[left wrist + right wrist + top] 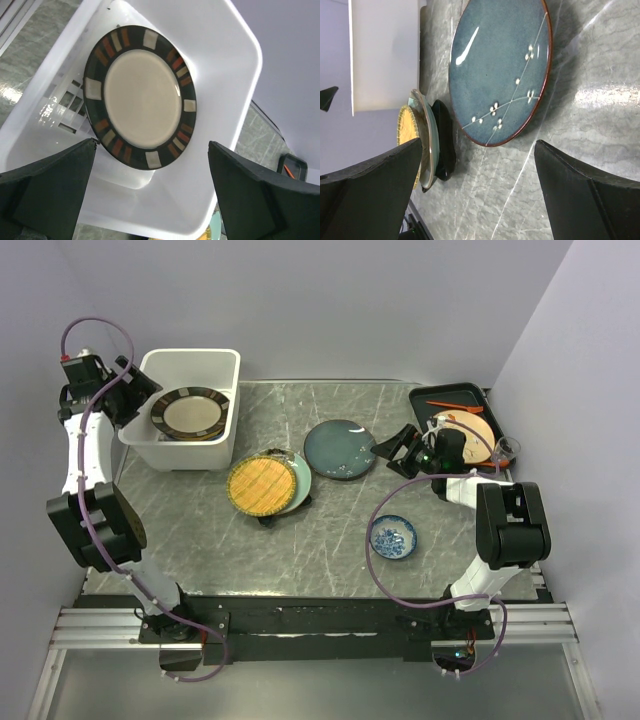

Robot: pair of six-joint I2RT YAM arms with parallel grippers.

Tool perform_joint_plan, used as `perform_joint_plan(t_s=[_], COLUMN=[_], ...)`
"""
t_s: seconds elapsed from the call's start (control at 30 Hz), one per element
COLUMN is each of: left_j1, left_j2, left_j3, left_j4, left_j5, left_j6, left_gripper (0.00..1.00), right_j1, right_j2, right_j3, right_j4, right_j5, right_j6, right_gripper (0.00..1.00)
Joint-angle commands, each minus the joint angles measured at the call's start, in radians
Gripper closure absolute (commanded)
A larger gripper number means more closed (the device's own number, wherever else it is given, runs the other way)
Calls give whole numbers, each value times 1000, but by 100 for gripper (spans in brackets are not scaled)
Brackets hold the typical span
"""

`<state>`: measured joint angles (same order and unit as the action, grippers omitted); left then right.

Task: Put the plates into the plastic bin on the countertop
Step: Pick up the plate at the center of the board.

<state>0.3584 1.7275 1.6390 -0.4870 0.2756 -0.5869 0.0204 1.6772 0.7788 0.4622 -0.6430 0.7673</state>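
Note:
A dark brown plate with a cream centre [190, 413] lies inside the white plastic bin [222, 367] at the back left; it also shows in the left wrist view [140, 97]. My left gripper [140, 390] hovers open and empty over the bin's left side. A grey-blue plate [340, 448] lies flat mid-countertop, also in the right wrist view [500, 70]. A yellow woven-pattern plate [262, 485] tops a stack on a pale green plate [301, 483] and a dark plate [444, 140]. My right gripper [397, 447] is open and empty just right of the grey-blue plate.
A small blue-and-white dish [394, 536] sits front right. A black tray [430, 397] at the back right holds a tan plate with orange marks [472, 430]. A small glass [507, 451] stands by the tray. Walls close in behind and right.

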Motion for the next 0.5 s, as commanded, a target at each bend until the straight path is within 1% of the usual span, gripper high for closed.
perform_joint_plan(t_s=[0.0, 0.1, 0.17, 0.27, 0.37, 0.47], left_j1=[-6, -13, -19, -45, -88, -177], left_j2=[-89, -132, -176, -221, -246, -249], left_j3=[25, 1, -33, -51, -47, -28], left_j4=[42, 80, 146, 198, 223, 228], left_j5=[51, 94, 134, 145, 151, 142], left_j6=[12, 4, -5, -8, -5, 15], left_gripper=[1, 1, 1, 1, 1, 1], right_j1=[6, 6, 4, 4, 4, 4], right_j2=[-16, -22, -24, -25, -24, -36], right_j3=[20, 20, 20, 27, 40, 50], right_j4=[0, -8, -19, -36, -57, -92], right_j5=[11, 16, 23, 35, 46, 77], right_j6=[-19, -25, -28, -36, -40, -57], right_gripper=[0, 0, 0, 0, 0, 0])
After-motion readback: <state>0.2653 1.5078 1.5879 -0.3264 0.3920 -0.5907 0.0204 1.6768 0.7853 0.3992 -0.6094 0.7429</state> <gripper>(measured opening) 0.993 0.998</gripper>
